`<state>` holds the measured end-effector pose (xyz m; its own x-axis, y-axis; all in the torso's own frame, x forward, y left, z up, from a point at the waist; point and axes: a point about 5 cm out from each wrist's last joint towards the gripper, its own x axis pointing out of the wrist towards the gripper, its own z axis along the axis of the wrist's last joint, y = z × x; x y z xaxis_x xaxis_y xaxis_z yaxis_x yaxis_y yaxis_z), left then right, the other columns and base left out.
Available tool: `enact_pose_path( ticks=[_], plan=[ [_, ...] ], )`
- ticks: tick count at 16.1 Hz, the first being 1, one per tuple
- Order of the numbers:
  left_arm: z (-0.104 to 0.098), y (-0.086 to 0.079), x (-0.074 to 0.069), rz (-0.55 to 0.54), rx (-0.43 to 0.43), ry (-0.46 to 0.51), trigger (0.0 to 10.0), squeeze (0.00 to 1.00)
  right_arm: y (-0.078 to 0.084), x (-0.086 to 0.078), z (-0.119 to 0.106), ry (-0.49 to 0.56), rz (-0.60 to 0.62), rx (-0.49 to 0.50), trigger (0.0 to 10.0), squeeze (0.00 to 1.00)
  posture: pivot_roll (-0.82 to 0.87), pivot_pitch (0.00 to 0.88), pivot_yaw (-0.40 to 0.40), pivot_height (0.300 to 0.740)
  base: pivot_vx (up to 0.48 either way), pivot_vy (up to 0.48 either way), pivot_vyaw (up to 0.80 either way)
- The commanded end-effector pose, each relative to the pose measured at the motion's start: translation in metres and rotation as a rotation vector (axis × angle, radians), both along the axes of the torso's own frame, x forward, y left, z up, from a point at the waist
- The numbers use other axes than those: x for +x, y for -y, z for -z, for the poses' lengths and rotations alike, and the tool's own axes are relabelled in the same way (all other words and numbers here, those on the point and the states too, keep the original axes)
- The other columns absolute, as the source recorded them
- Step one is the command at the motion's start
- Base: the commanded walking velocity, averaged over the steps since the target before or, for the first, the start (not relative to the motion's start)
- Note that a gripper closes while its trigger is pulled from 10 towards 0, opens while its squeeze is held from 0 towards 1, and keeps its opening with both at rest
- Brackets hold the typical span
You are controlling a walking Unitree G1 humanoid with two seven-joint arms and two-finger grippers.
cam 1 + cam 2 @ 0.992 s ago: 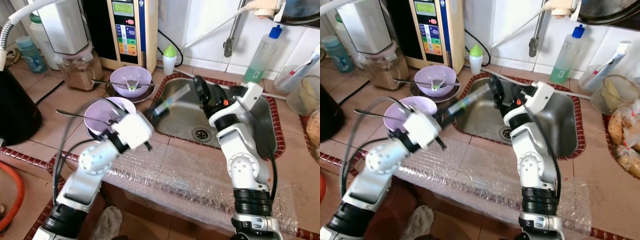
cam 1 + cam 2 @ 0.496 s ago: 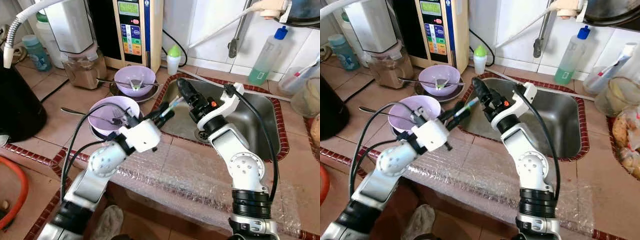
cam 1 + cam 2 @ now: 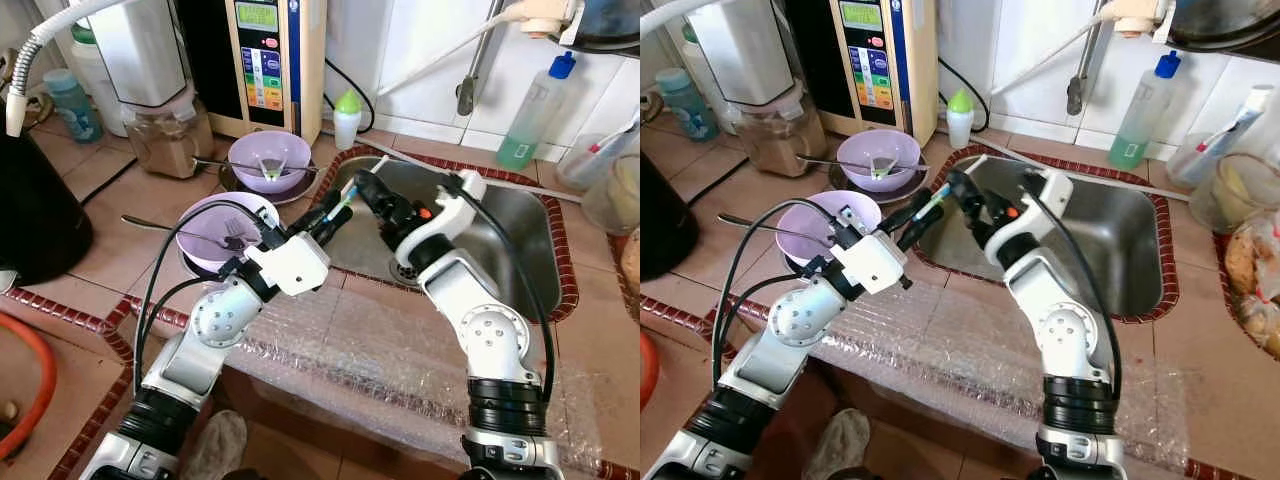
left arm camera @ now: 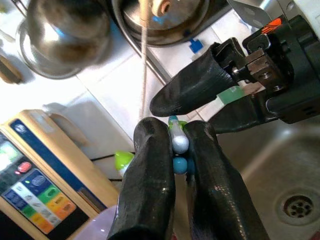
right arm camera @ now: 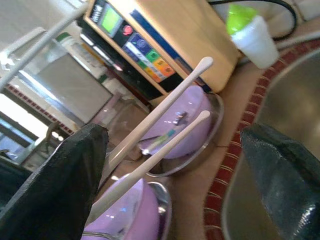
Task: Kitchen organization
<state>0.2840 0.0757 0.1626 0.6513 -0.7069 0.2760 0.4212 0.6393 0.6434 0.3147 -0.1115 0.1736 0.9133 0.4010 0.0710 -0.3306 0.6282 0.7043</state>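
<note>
My left gripper [image 3: 336,214] is shut on a slim white-and-teal utensil [image 4: 178,143] and holds it over the sink's left rim. The utensil's teal tip [image 3: 937,197] points at my right gripper [image 3: 366,192]. That gripper is open right in front of the tip, one finger [image 4: 197,90] just above it. In the right wrist view two pale sticks with rounded ends [image 5: 165,135] run between the wide-apart fingers [image 5: 55,175]. I cannot tell whether the fingers touch them. A purple bowl with a fork [image 3: 222,228] sits just left of the left gripper.
A second purple bowl [image 3: 266,158] holds a spoon, in front of the microwave. The steel sink [image 3: 520,235] lies to the right, with a soap bottle [image 3: 530,110] and a tap behind it. Bubble wrap [image 3: 400,365] covers the counter's front edge. A black kettle [image 3: 35,215] stands far left.
The left gripper has carried the utensil slightly right towards the sink. The right gripper has swung left and come down to meet its tip.
</note>
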Motion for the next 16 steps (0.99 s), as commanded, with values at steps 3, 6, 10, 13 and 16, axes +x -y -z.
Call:
enact_pose_path(
  ticks=[3, 6, 10, 13, 16],
  plan=[
    [-0.002, 0.007, -0.006, 0.070, 0.001, 0.017, 10.0, 0.00, -0.005, 0.005, 0.013, -0.107, 0.025, 0.053, 0.0, 0.00, 0.02, 0.000, 0.013, 0.740, 0.000, 0.000, 0.00],
    [0.001, 0.009, -0.008, 0.080, 0.003, 0.013, 10.0, 0.00, -0.014, 0.007, 0.011, -0.137, -0.018, 0.113, 0.0, 0.00, 0.03, 0.000, 0.011, 0.740, 0.000, 0.000, 0.00],
    [0.006, 0.012, -0.011, 0.100, 0.003, 0.005, 10.0, 0.00, -0.017, 0.011, 0.007, -0.177, -0.080, 0.216, 0.0, 0.00, 0.02, 0.000, 0.009, 0.740, 0.000, 0.000, 0.00],
    [0.009, 0.013, -0.013, 0.103, 0.005, -0.006, 10.0, 0.00, -0.013, 0.012, 0.001, -0.154, -0.115, 0.248, 5.7, 0.00, 0.02, 0.000, 0.011, 0.740, 0.000, 0.000, 0.00],
    [0.010, 0.013, -0.011, 0.106, 0.008, -0.004, 10.0, 0.00, -0.015, 0.010, -0.008, -0.125, -0.205, 0.255, 8.1, 0.00, 0.01, 0.000, 0.015, 0.740, 0.000, 0.000, 0.00]
  ],
)
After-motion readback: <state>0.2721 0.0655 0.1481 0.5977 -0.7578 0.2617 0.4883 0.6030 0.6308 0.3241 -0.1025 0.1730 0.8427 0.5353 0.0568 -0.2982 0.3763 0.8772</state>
